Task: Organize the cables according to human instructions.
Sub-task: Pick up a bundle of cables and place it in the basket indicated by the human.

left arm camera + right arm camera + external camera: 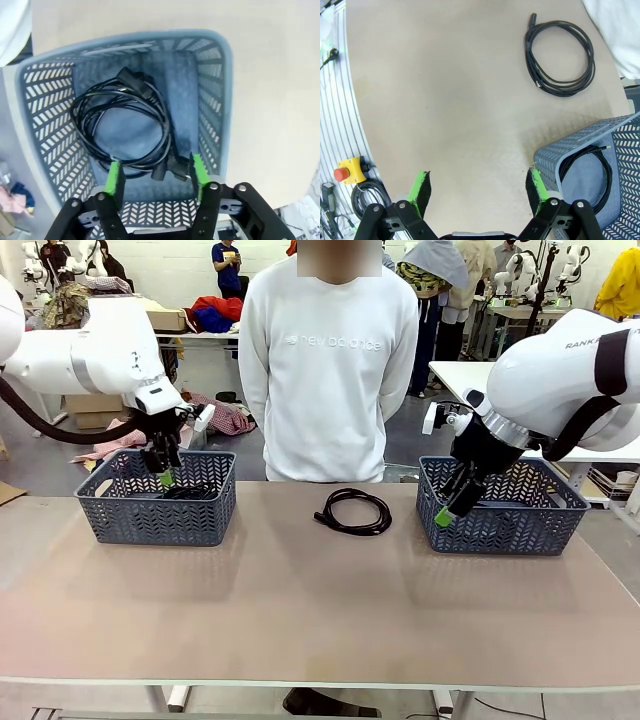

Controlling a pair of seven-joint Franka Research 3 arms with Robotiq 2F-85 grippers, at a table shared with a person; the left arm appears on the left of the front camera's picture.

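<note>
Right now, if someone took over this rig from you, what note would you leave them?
Left gripper: open, empty, above the left basket, where coiled black power cord lies.
Right gripper: open, empty, over the table beside the right basket, which holds a thin black cable.
Done: cable in each basket.
Left: one coiled black cable on the table between the baskets, in front of the person; which basket it goes in is theirs to say.

Robotics lab, emergency stop button (342, 172), worktable (300, 610)
</note>
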